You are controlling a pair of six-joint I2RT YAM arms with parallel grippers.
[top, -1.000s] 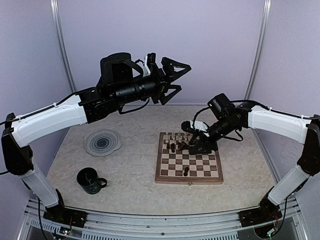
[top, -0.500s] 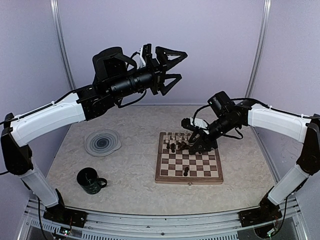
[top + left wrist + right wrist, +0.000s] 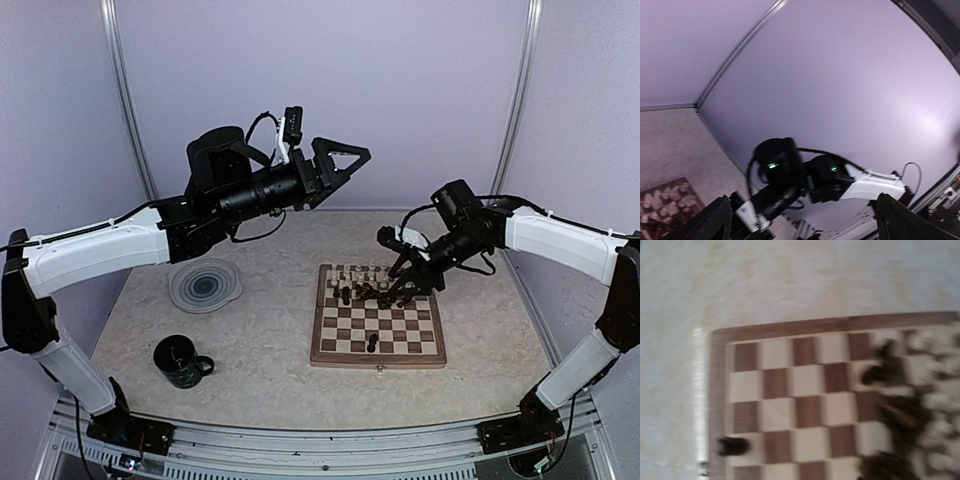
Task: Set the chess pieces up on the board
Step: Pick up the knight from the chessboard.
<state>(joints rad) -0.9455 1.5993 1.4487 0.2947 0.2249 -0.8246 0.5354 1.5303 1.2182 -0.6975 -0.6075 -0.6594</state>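
Observation:
The board [image 3: 400, 335] lies right of the table's middle. Chess pieces [image 3: 365, 285], dark and cream, crowd its far rows. One dark piece [image 3: 372, 343] stands alone near the front edge. My right gripper [image 3: 398, 283] hovers over the far right of that crowd; its jaws are part open. The blurred right wrist view shows the board [image 3: 790, 380], the lone dark piece [image 3: 732, 445] and the crowd [image 3: 910, 410], but no fingers. My left gripper [image 3: 342, 165] is raised high above the table, open and empty, its fingertips [image 3: 715, 220] wide apart.
A round grey swirl plate [image 3: 205, 285] lies at the left. A dark mug [image 3: 182, 360] stands in front of it. Purple walls close in the back and sides. The left wrist view looks at my right arm [image 3: 855, 182] and a corner of the board [image 3: 670, 200].
My right gripper has shifted a little, still over the crowd of pieces. My left wrist has rolled and come down a little, still high and open.

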